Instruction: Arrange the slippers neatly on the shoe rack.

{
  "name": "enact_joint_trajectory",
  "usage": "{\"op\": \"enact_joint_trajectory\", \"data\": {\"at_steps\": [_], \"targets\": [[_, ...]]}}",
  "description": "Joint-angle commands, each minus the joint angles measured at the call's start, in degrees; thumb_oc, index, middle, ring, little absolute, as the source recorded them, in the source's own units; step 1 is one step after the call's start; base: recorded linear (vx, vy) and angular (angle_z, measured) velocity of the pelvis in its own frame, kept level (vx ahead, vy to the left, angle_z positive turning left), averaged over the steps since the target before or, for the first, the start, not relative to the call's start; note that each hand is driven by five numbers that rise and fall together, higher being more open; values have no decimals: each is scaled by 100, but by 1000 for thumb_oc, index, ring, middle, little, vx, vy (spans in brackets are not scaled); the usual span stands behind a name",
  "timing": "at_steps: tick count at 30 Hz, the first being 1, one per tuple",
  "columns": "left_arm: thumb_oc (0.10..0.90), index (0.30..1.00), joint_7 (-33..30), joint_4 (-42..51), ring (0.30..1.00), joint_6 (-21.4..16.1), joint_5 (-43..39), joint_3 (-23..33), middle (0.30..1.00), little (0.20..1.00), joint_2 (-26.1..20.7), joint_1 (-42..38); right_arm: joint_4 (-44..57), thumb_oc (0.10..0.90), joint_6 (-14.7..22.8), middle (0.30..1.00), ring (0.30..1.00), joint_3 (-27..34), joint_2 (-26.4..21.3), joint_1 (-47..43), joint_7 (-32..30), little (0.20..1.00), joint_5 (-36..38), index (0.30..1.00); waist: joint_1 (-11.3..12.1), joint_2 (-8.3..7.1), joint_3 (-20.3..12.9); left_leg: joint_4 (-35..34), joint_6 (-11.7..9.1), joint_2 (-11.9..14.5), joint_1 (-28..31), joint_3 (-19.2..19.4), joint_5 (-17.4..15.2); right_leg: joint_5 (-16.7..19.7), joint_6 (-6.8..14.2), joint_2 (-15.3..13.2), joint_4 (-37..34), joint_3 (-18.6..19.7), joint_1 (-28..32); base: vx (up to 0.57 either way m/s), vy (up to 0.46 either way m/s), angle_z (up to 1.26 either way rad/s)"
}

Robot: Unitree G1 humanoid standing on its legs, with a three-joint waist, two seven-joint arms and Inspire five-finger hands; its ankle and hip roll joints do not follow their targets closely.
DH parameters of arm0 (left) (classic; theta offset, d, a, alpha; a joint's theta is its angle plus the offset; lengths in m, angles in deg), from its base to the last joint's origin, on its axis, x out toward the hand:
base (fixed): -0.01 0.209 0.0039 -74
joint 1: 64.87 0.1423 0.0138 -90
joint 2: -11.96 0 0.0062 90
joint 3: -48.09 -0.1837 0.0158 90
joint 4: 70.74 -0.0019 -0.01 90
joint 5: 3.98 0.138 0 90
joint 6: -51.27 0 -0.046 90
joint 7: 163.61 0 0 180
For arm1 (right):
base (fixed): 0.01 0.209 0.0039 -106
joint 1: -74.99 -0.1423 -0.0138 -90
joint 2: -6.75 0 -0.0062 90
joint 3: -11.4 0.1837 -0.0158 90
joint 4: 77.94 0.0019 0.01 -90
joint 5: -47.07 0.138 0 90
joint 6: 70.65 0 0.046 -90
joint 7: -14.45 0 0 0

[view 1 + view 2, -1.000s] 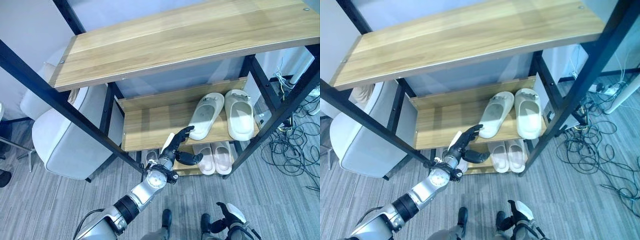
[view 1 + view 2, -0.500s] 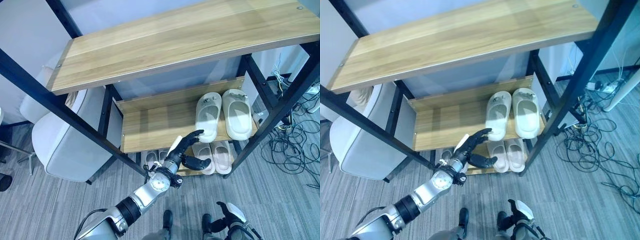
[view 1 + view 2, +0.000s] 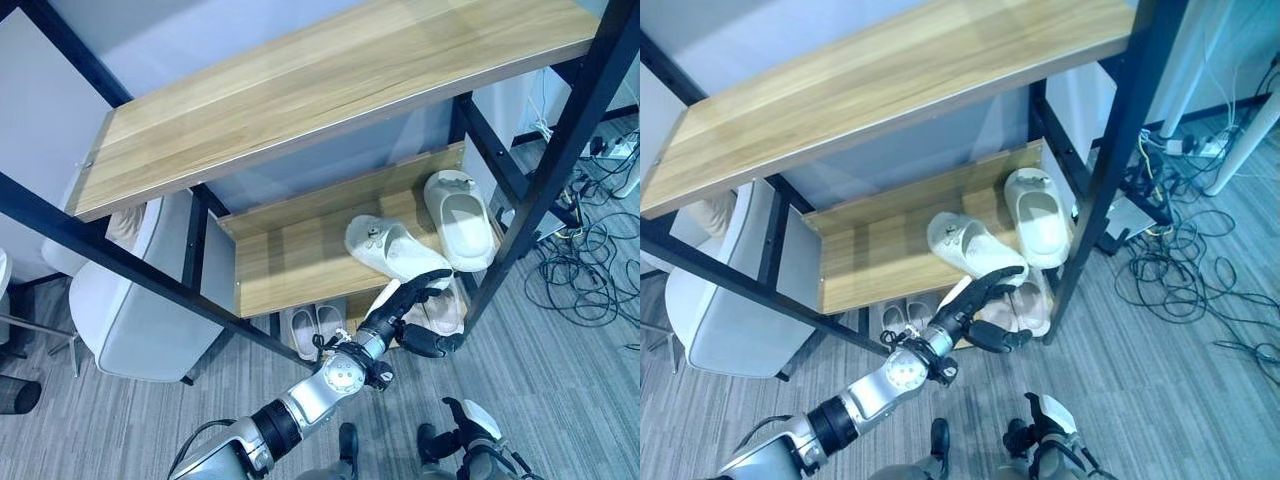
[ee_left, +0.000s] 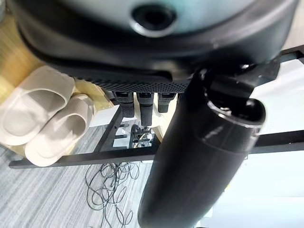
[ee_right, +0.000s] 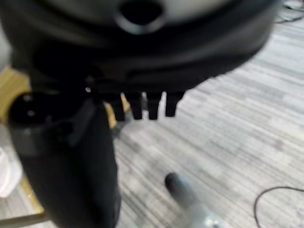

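Two cream slippers lie on the rack's middle shelf (image 3: 290, 260). One slipper (image 3: 388, 250) lies askew, its toe pointing back and to the left. The other slipper (image 3: 460, 212) lies straight at the shelf's right end. My left hand (image 3: 400, 305) is open at the shelf's front edge, its straight fingers reaching up against the askew slipper's heel end and its thumb spread below. My right hand (image 3: 472, 425) hangs low near the floor, fingers relaxed and holding nothing.
A pale pink pair (image 3: 443, 310) and a small pair (image 3: 314, 325) sit on the bottom shelf. The wide top shelf (image 3: 330, 90) overhangs the middle one. Black frame posts (image 3: 545, 170) stand at the right, a grey chair (image 3: 130, 300) at the left, and cables (image 3: 590, 270) on the floor.
The camera has shifted. My left hand has moved right along the shelf's front edge, and the left cream slipper has swung from beside its mate to askew.
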Motion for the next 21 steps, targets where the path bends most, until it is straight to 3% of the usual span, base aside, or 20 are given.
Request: {"op": "enact_joint_trajectory", "data": {"at_steps": [1, 21], "targets": [[800, 900, -33, -218, 900, -492, 385, 84, 900, 900, 656, -843, -17, 800, 177, 900, 900, -54, 95, -118, -173, 900, 73, 900, -134, -268, 23, 13, -99, -155, 253, 88, -437, -811, 216, -252, 71, -221, 173, 0, 0, 0], [800, 900, -79, -215, 900, -474, 740, 184, 900, 900, 385, -902, -82, 800, 189, 900, 900, -105, 295, -90, -149, 900, 80, 900, -54, -471, -99, 13, -106, -127, 292, -7, -479, -852, 209, -215, 71, -373, 305, 2, -3, 1]]}}
